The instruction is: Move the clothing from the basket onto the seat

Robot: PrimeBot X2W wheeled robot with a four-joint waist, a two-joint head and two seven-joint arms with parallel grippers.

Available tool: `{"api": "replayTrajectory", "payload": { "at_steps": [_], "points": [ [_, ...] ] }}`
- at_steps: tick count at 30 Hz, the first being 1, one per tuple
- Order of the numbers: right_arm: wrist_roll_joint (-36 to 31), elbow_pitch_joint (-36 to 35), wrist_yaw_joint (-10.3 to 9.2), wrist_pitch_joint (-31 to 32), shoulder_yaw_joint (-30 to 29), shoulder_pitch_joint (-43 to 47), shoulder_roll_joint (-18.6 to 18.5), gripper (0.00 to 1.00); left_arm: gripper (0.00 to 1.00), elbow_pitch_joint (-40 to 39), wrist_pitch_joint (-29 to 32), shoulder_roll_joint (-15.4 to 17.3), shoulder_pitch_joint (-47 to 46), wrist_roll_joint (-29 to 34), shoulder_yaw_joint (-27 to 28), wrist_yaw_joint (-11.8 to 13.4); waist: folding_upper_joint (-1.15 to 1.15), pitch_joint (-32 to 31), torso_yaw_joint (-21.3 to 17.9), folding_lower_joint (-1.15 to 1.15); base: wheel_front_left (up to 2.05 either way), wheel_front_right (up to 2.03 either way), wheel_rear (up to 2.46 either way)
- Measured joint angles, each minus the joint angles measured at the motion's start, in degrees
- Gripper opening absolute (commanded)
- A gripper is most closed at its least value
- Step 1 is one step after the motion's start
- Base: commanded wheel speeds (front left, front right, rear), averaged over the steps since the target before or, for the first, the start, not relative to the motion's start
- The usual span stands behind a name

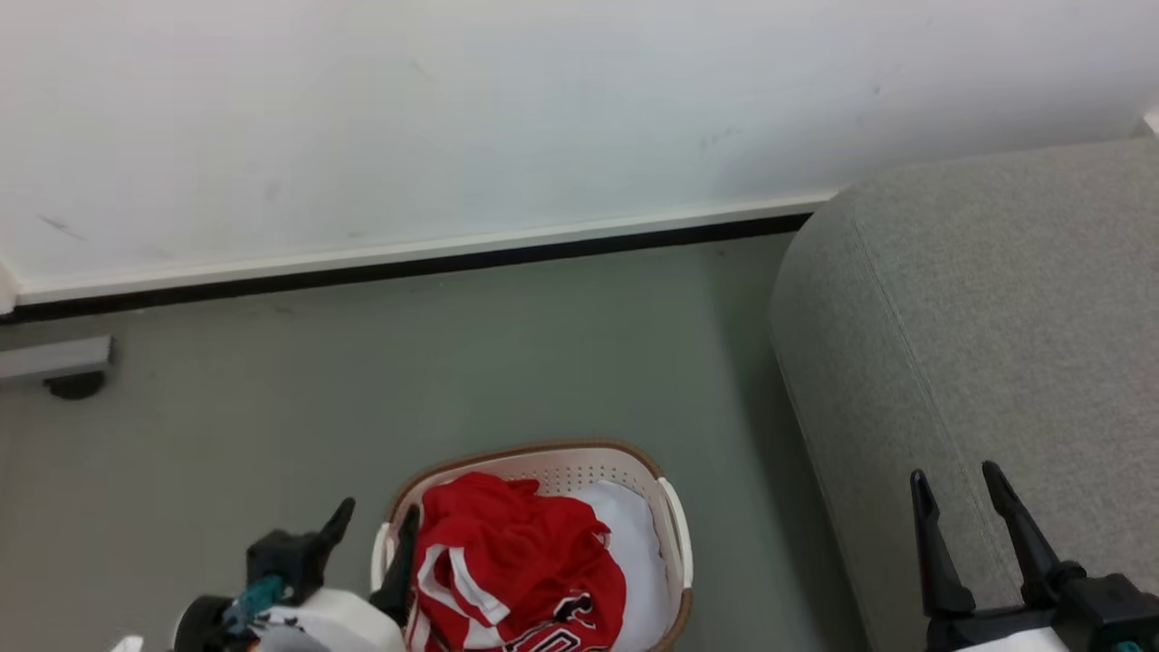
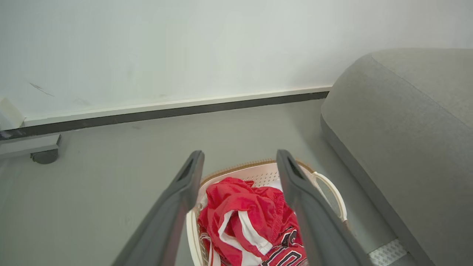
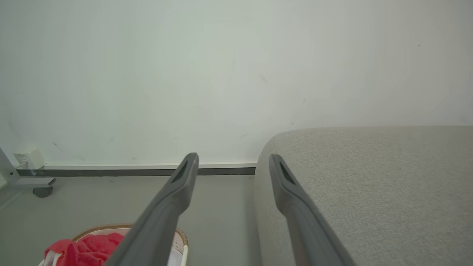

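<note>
A red jersey lay heaped in the laundry basket on the floor, beside the grey sofa.
Left jaws stood released, empty, at the basket's left rim; right jaws, likewise released and empty, hung over the sofa.

Domestic furnishing points to a home living area, though it may be a mock-up in a test space. A light grey upholstered sofa spreads ahead of the right jaws. A plastic laundry basket holding a red jersey sits on the smooth grey floor just beside the left jaws. Beyond both jaws are a bare white wall and a skirting board. Well to the left of the left jaws, a castor carries a metal frame leg.
</note>
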Motion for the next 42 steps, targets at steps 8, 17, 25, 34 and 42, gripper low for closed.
{"api": "replayTrajectory", "payload": {
  "at_steps": [8, 17, 25, 34, 42],
  "points": [
    [2.78, -2.6, 0.0, 0.0, 0.76, -2.96, -0.02, 1.0, 1.0, 9.8, 10.09, 5.54, -9.09, 4.83, -3.58, -1.27, 0.0, 6.72, -4.44, 0.0, 0.0, 0.0, 0.0],
    [5.12, -4.44, 0.0, 0.0, 1.83, -4.94, -0.01, 1.0, 1.0, 20.23, 16.58, 9.61, -14.62, 6.61, -5.47, -1.52, 0.0, 13.37, -9.25, 0.0, 0.0, 0.0, 0.0],
    [6.11, -5.8, 0.0, 0.0, 2.08, -7.0, 0.0, 1.0, 1.0, 26.22, 15.45, 11.18, -19.34, 9.5, -7.79, -0.69, 0.0, 18.14, -11.29, 0.0, 0.0, 0.0, 0.0],
    [7.15, -6.88, 0.0, 0.0, 3.15, -8.4, -0.02, 1.0, 1.0, 30.7, 15.8, 12.83, -24.78, 11.93, -10.09, 0.22, 0.0, 23.6, -12.23, 0.01, 0.0, 0.0, 0.0],
    [8.22, -7.27, 0.0, 0.0, 4.81, -9.7, -0.01, 1.0, 1.0, 32.09, 14.44, 13.11, -29.08, 12.76, -11.76, 0.58, 0.0, 27.68, -13.68, 0.01, 0.0, 0.0, 0.0]
  ]
}}
